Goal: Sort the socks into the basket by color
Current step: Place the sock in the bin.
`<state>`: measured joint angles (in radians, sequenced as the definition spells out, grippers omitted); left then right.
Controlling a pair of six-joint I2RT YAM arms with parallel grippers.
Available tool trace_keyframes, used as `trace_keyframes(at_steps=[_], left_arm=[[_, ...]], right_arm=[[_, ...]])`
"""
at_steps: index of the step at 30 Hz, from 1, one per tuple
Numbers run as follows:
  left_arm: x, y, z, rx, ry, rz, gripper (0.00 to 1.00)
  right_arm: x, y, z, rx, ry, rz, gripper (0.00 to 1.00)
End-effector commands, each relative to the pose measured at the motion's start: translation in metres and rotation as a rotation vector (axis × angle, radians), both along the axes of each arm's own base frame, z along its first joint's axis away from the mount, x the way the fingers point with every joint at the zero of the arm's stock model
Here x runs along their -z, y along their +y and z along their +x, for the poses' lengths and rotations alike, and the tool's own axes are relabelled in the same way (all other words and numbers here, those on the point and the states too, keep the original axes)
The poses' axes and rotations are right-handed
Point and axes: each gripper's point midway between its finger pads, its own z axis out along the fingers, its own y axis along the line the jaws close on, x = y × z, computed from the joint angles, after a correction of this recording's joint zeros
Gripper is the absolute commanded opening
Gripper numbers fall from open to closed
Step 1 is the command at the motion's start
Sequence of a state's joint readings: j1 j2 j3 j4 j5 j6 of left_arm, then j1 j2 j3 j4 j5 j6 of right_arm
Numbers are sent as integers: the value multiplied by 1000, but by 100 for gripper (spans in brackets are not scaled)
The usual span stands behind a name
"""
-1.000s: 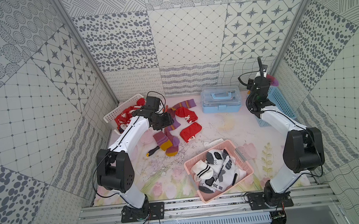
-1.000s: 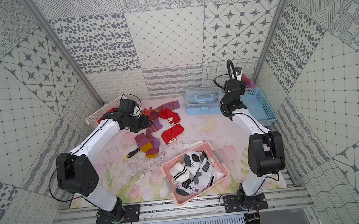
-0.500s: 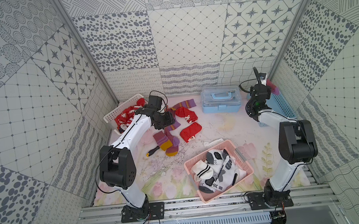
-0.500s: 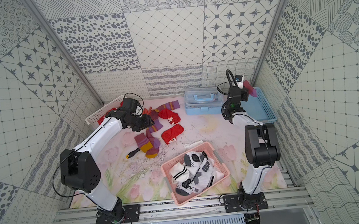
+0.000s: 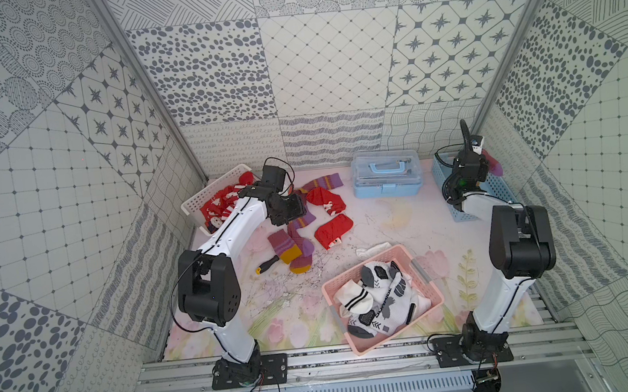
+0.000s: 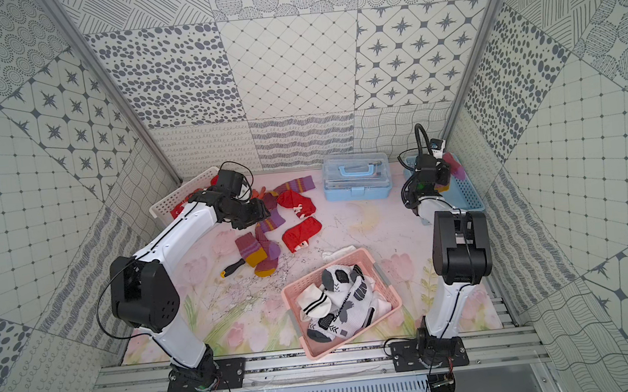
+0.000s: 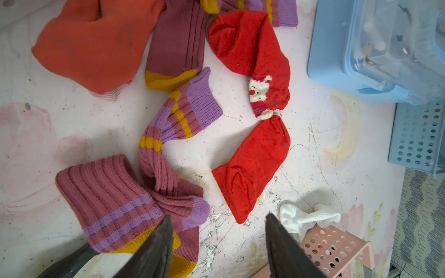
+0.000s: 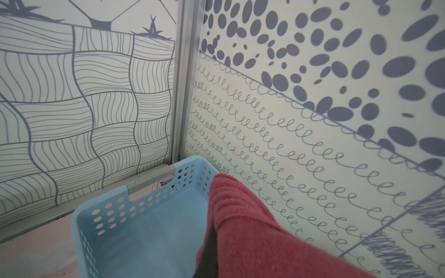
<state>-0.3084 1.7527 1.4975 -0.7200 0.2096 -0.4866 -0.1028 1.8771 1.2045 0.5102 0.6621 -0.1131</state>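
My right gripper (image 5: 484,161) is shut on a purple sock (image 8: 252,235), held above the far end of the blue basket (image 8: 101,204). Over the loose socks at the back left, my left gripper (image 7: 218,216) hangs open and holds nothing. Below it lie two red socks (image 7: 255,163) (image 7: 252,55) and several purple socks with yellow stripes (image 7: 108,197) (image 7: 183,115). The white basket (image 5: 203,200) at the back left holds red socks (image 5: 219,210). White socks (image 5: 381,300) fill the pink basket (image 5: 336,281) in front. One white sock (image 7: 305,216) lies just behind that basket.
An orange-red glove (image 7: 91,45) lies beside the purple socks. A light-blue toolbox (image 5: 387,174) stands at the back middle. A black and yellow screwdriver (image 5: 268,265) lies left of the purple socks. Walls close in on three sides.
My right gripper has carried the purple sock to the right and lower, from beside the toolbox to over the blue basket. My left gripper has barely shifted.
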Motion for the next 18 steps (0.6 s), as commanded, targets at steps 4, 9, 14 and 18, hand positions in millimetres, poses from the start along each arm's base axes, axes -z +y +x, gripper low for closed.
trace_keyframes(at_steps=[4, 9, 14, 18], left_arm=[[9, 13, -12, -34, 61, 64, 63], [12, 19, -22, -38, 91, 93, 65], [16, 25, -31, -52, 124, 119, 67], [20, 29, -37, -64, 145, 132, 68]], right_arm=[[48, 1, 10, -53, 86, 206, 5], [70, -3, 9, -58, 122, 310, 23], [76, -3, 12, -69, 150, 353, 60], [75, -3, 12, -66, 156, 379, 88]])
